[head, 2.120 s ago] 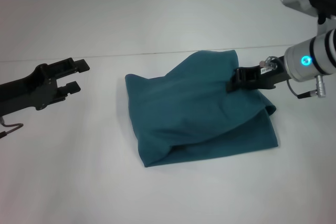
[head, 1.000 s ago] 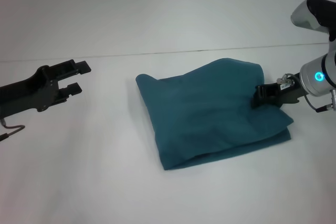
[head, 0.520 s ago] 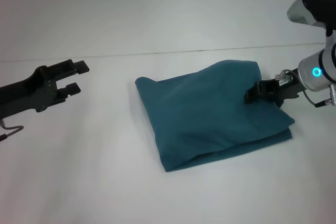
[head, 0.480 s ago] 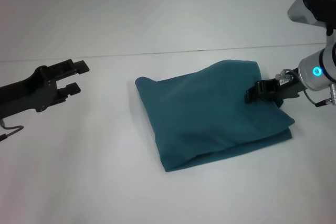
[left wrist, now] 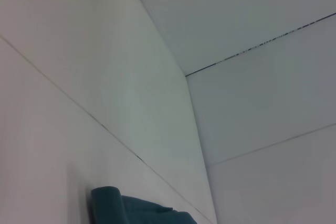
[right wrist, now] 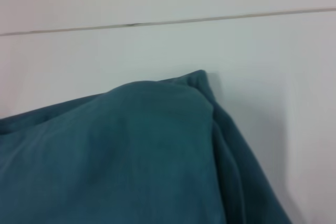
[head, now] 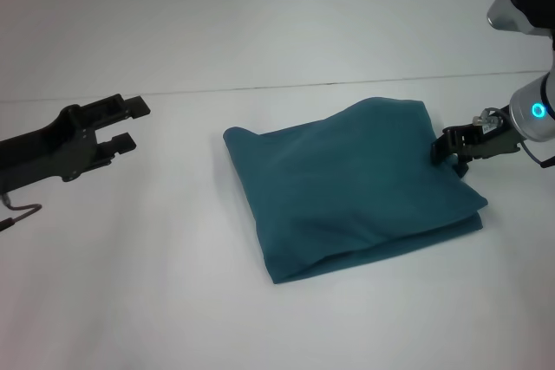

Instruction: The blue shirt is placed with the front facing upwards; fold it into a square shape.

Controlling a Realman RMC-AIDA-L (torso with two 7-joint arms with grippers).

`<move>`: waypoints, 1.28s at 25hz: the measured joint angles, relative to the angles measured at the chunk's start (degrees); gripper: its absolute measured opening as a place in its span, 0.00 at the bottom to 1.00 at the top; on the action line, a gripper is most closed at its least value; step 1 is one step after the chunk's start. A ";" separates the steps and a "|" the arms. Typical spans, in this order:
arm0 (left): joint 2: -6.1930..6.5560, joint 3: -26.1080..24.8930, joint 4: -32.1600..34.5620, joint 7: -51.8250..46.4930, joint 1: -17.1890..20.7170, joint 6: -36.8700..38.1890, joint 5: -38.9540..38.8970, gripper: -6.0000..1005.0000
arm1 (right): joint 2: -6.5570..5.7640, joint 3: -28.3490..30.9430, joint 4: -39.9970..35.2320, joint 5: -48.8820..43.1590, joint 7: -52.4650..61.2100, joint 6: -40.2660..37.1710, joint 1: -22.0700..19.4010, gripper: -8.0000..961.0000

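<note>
The white table (head: 139,283) carries only the folded blue shirt (head: 347,188).

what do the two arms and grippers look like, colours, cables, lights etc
The left gripper is matte black with two flat, blocky fingers on a black arm; a thin grey cable loops beneath it. The right gripper is black too, on a silver-white wrist with a glowing cyan ring light, black bands, exposed wiring and a metal connector.

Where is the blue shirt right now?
In the head view the shirt lies folded on the white table, right of centre, with the right hand at its right edge and the left hand far off.
</note>
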 joint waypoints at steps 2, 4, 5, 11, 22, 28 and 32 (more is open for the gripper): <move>0.00 0.00 0.00 0.04 0.11 0.00 -0.22 0.75 | 0.13 0.05 -0.03 -0.93 0.70 0.54 0.07 0.47; 0.00 0.00 0.03 0.06 0.25 -0.01 -0.26 0.75 | 0.16 0.03 -0.70 -1.37 1.65 0.92 0.05 0.47; 0.00 0.00 0.05 0.07 0.29 -0.01 -0.26 0.75 | 0.17 0.08 -1.37 -1.48 1.94 0.93 -0.07 0.47; 0.00 0.00 0.05 0.08 0.32 -0.01 -0.26 0.75 | 0.27 0.62 -5.76 -0.51 2.93 0.51 -0.36 0.47; 0.00 0.02 0.00 0.08 0.25 -0.05 -1.03 0.75 | 0.54 0.24 -1.32 4.93 1.94 5.09 3.17 0.47; -0.05 0.31 -0.09 0.08 -0.02 -0.48 -1.04 0.75 | 1.06 0.07 7.06 4.91 0.56 11.04 5.93 0.47; -0.09 0.21 -0.09 0.08 0.06 -0.59 -1.04 0.75 | 1.41 -0.77 8.86 4.59 0.44 15.29 6.00 0.47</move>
